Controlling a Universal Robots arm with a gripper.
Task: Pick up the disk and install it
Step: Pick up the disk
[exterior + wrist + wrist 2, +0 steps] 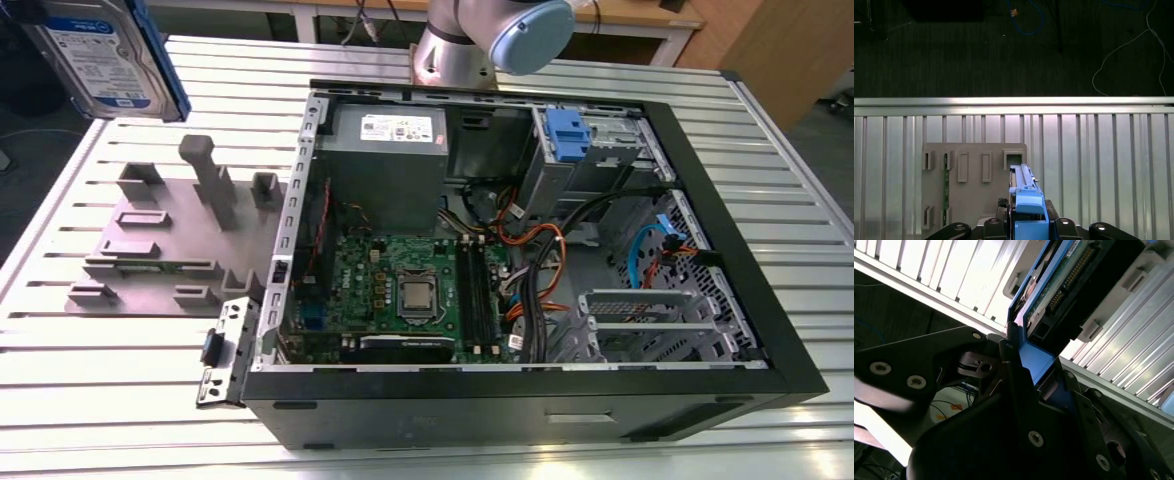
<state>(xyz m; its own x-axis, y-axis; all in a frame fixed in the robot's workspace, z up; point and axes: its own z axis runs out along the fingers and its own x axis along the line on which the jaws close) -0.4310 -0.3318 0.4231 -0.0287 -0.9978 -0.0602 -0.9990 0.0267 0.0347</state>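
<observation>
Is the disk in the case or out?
Out. The gripper clamps the disk by its blue bracket at the exterior view's far left, apart from the open case.

We log the disk (100, 55), upper left of the exterior view, as silver with a white-and-blue label and a blue edge; in the second wrist view, green board shows beside that blue. The table (120, 350) is pale silver with a pattern of parallel ribs, and the fixture plate (180, 240) is flat grey. Inside the black case (534, 400) we note a green motherboard (400, 280), a grey power supply (387, 160), a blue-tabbed drive (567, 135), and orange, black and blue cables (527, 240).
</observation>
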